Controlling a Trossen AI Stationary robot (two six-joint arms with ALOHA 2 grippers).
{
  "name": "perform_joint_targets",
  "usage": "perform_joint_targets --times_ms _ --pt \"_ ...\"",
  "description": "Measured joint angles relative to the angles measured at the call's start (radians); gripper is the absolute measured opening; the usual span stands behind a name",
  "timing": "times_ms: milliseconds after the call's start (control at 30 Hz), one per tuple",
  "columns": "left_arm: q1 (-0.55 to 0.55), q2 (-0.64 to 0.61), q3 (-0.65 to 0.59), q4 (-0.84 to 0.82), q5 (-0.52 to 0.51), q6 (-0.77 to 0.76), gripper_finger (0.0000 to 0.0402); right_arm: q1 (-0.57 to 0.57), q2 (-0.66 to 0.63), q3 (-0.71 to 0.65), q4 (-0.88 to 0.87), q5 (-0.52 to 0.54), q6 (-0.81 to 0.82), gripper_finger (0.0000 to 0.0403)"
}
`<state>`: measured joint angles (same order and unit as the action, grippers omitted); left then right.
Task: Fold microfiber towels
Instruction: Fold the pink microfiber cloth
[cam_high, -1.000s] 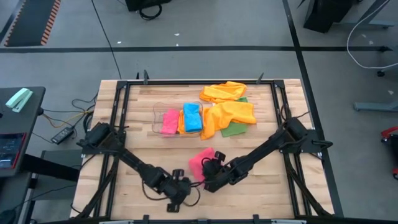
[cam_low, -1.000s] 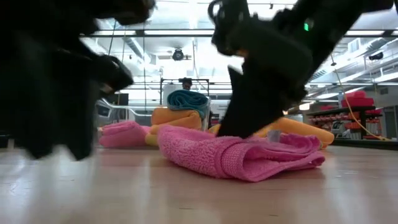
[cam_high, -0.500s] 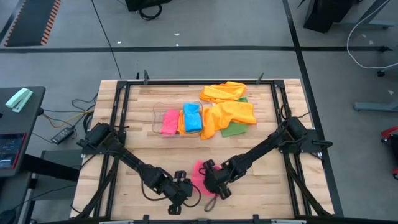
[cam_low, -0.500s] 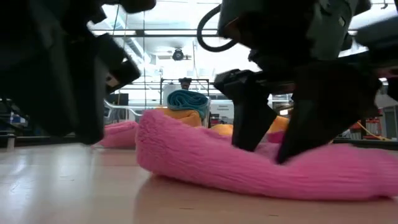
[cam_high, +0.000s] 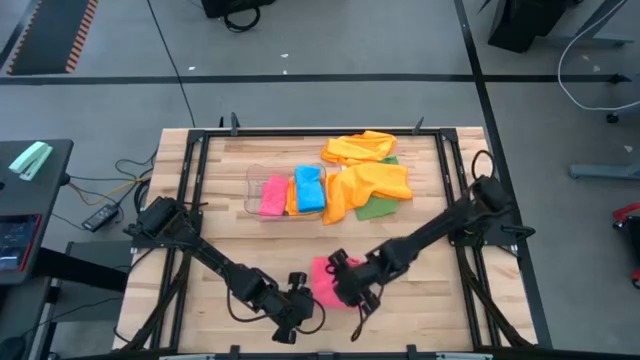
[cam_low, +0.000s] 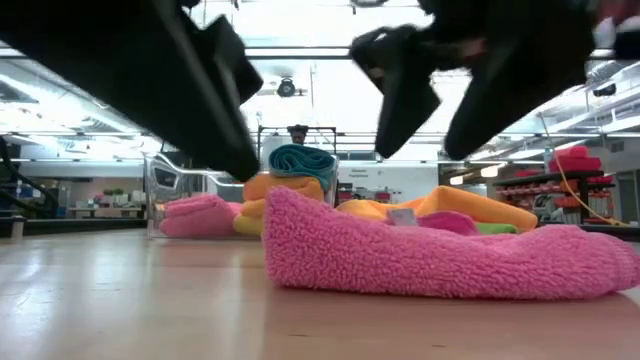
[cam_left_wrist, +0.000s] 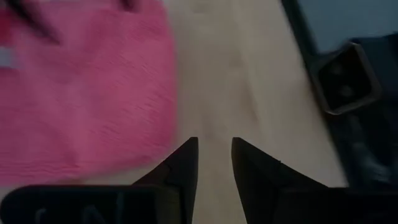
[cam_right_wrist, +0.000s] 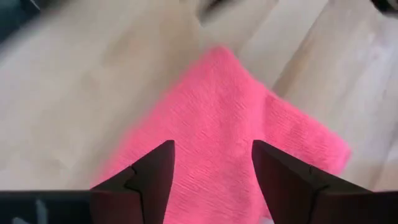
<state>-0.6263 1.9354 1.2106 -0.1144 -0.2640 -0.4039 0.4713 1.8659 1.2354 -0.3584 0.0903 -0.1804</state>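
Observation:
A pink microfiber towel (cam_high: 326, 279) lies folded and flat on the wood table near its front edge, also seen as a low pad in the low view (cam_low: 440, 262). My right gripper (cam_high: 350, 287) hangs open just above it, fingers apart over the towel (cam_right_wrist: 236, 137) and touching nothing. My left gripper (cam_high: 301, 306) sits beside the towel's left edge over bare wood (cam_left_wrist: 214, 158). It is open by a narrow gap with nothing between its fingers, and the towel (cam_left_wrist: 81, 93) lies off to one side.
A clear bin (cam_high: 253, 192) in the table's middle holds folded pink, orange and blue towels (cam_high: 309, 187). Loose orange towels (cam_high: 372, 183) lie over a green one (cam_high: 380, 208) at the back right. Black frame rails (cam_high: 196, 180) run along the table's sides.
My right gripper has risen off the pink towel and rolled about its own axis; its fingers now hang clear above the cloth. The towel has shifted toward the table's near edge and is still a flat folded pad.

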Motion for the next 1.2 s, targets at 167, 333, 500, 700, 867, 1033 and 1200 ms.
perform_joint_targets --times_ms 167,333,500,700,867,1033,1200 --pt "-0.013 0.000 0.000 -0.001 -0.093 0.059 0.0123 0.066 0.004 -0.001 0.012 0.080 0.237 0.0224" --pt "-0.012 0.001 0.000 -0.003 -0.251 0.076 0.0145 0.157 0.073 -0.001 0.089 0.240 0.343 0.0237" --pt "0.049 0.048 0.001 -0.001 -0.348 0.007 0.0149 0.201 0.110 -0.001 0.122 0.392 0.430 0.0255" --pt "0.105 0.131 0.000 -0.012 -0.318 -0.055 0.0132 0.220 0.131 0.000 0.111 0.398 0.502 0.0254" --pt "0.110 0.133 0.004 -0.005 -0.208 -0.061 0.0117 0.234 0.175 0.001 0.070 0.399 0.528 0.0243" --pt "0.084 0.131 0.003 -0.008 -0.184 -0.041 0.0105 0.241 0.199 0.004 0.047 0.403 0.535 0.0226" --pt "0.083 0.127 0.003 -0.011 -0.170 -0.035 0.0098 0.235 0.192 0.005 0.018 0.388 0.499 0.0180"
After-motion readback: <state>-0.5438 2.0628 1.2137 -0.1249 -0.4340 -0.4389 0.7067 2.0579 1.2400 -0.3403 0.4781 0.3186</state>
